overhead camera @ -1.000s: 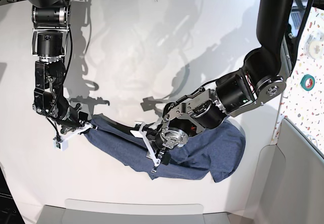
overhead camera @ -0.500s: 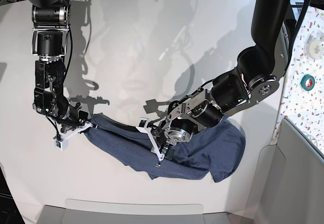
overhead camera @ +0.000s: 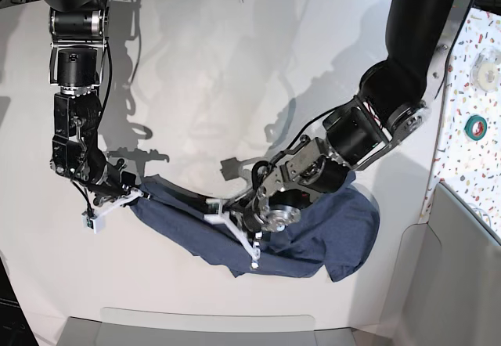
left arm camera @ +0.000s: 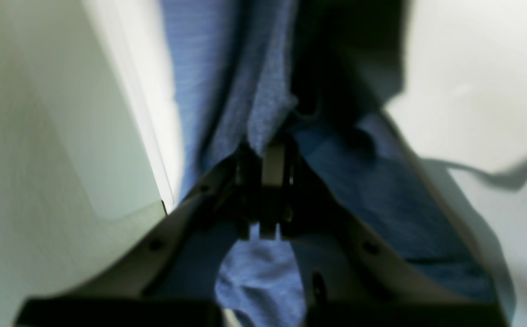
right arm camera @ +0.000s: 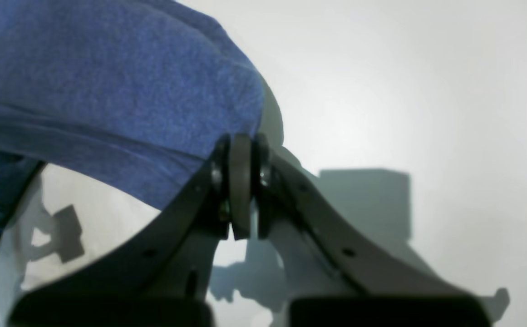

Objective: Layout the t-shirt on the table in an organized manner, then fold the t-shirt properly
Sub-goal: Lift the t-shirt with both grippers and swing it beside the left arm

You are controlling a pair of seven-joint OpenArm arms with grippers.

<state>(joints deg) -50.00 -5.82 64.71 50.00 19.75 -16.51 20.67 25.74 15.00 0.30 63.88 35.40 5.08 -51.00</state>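
Navy heathered cotton, the t-shirt (overhead camera: pixel 313 232) lies crumpled along the near part of the white table (overhead camera: pixel 203 72), stretched between 2 arms. The right gripper (right arm camera: pixel 240 150) is clamped on one edge of the fabric, lifted off the tabletop. The left gripper (left arm camera: pixel 265 156) is pinched onto a fold near the middle.

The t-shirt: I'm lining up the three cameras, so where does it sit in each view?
Base: t-shirt low centre-right on the white table.
Left wrist: centre, pinched in the left gripper.
Right wrist: upper left, edge in the right gripper.
Shared landmark: the white table.
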